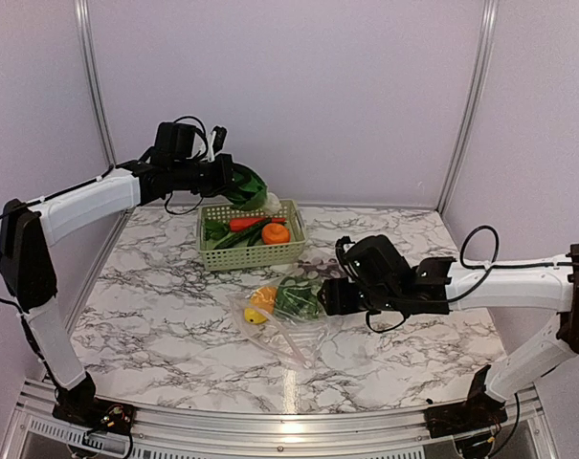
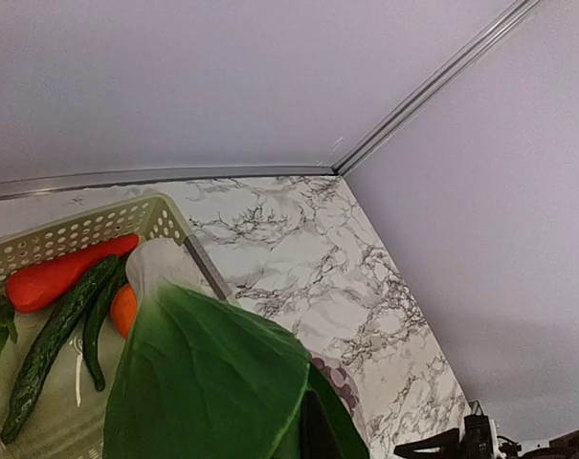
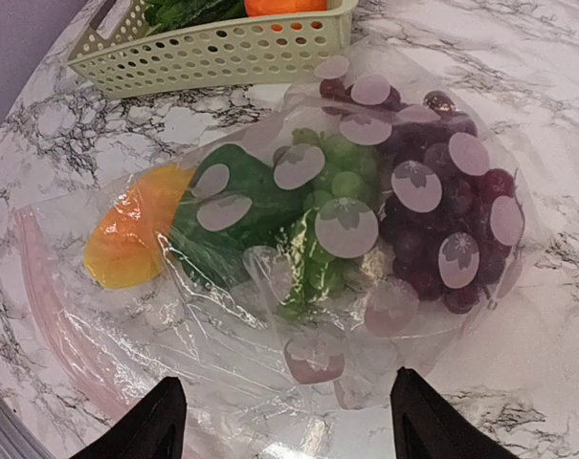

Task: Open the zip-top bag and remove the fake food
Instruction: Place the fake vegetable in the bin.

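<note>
The zip-top bag (image 1: pixel 294 316) lies flat on the marble table, clear with round flower prints. Fake food shows through the bag (image 3: pixel 222 325): a purple grape bunch (image 3: pixel 433 220), green pieces (image 3: pixel 241 206) and an orange-yellow piece (image 3: pixel 126 239). Its pink zip strip (image 3: pixel 50 296) runs along the left edge. My right gripper (image 3: pixel 289 406) is open above the bag's right side, with nothing between its fingers. My left gripper (image 1: pixel 233 182) is shut on a green leafy vegetable (image 2: pixel 203 382) with a white stem, held above the basket's back rim.
The pale green lattice basket (image 1: pixel 254 253) stands behind the bag. It holds a red piece (image 2: pixel 59 277), a cucumber (image 2: pixel 50 344), an orange piece (image 1: pixel 276 232) and leafy greens. Grey walls with metal posts close off the table's back and sides.
</note>
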Robot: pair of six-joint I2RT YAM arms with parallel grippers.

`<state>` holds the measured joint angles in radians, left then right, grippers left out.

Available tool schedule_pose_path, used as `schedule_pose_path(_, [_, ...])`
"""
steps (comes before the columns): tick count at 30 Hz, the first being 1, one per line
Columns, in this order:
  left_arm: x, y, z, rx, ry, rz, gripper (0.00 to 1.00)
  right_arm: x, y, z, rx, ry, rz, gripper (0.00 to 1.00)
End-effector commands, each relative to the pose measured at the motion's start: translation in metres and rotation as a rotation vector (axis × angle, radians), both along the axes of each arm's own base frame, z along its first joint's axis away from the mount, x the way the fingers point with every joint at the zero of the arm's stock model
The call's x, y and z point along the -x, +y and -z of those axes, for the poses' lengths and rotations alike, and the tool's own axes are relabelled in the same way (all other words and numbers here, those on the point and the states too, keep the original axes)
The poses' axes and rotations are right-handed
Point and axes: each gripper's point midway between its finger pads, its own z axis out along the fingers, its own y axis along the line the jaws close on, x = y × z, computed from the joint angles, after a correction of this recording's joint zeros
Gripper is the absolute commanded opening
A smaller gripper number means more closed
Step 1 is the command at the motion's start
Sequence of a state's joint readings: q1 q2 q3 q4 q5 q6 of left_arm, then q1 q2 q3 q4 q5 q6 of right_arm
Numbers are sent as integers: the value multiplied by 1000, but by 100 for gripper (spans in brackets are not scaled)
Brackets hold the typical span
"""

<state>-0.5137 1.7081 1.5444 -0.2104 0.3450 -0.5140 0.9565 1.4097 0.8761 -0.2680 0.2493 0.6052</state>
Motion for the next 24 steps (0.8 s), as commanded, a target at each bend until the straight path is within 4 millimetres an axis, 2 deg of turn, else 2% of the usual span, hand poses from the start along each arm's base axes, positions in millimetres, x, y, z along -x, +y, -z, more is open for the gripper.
schedule_pose_path(1, [-43, -26, -3, 104, -50, 94, 0, -6, -3, -29, -12, -45, 10, 72])
schedule_pose_path(3, [-63, -26, 16, 102, -32, 92, 0, -4, -7, -31, -13, -43, 15, 73])
schedule_pose_path(5, [-82, -23, 45, 99, 19, 93, 0, -1, -12, -34, -16, -42, 24, 73])
schedule_pose_path(9, [-115, -4, 100, 89, 137, 80, 0, 5, -24, -39, -31, -54, 45, 74])
schedule_pose_path(12, [-128, 13, 120, 83, 179, 50, 5, 8, -33, -43, -30, -61, 60, 75])
schedule_pose_path(15, [-137, 28, 121, 72, 190, -5, 21, 10, -37, -45, -29, -66, 64, 75])
schedule_pose_path(17, [-138, 34, 117, 50, 181, -33, 27, 10, -40, -45, -18, -68, 68, 75])
schedule_pose_path(24, [-128, 49, 69, -1, 86, -82, 45, 8, -36, -46, 3, -86, 35, 77])
